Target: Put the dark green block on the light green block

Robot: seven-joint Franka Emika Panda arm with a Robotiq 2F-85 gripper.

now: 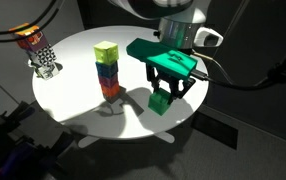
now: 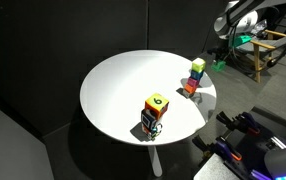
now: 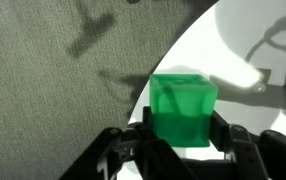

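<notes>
My gripper (image 1: 163, 92) is shut on the dark green block (image 1: 160, 103), an emerald cube held well above the edge of the white round table (image 1: 73, 95). In the wrist view the block (image 3: 183, 105) sits between the two black fingers of the gripper (image 3: 184, 132). The light green block (image 1: 106, 50) tops a stack of coloured cubes (image 1: 109, 78) near the table's middle, apart from the gripper. It also shows in an exterior view (image 2: 198, 66). The held block does not touch the table.
A second small pile with a red cube on a checkered cube (image 1: 38, 55) stands at the table's rim; in an exterior view it shows a yellow top (image 2: 155, 104). The table edge runs right under the gripper, with dark carpet (image 3: 53, 90) below.
</notes>
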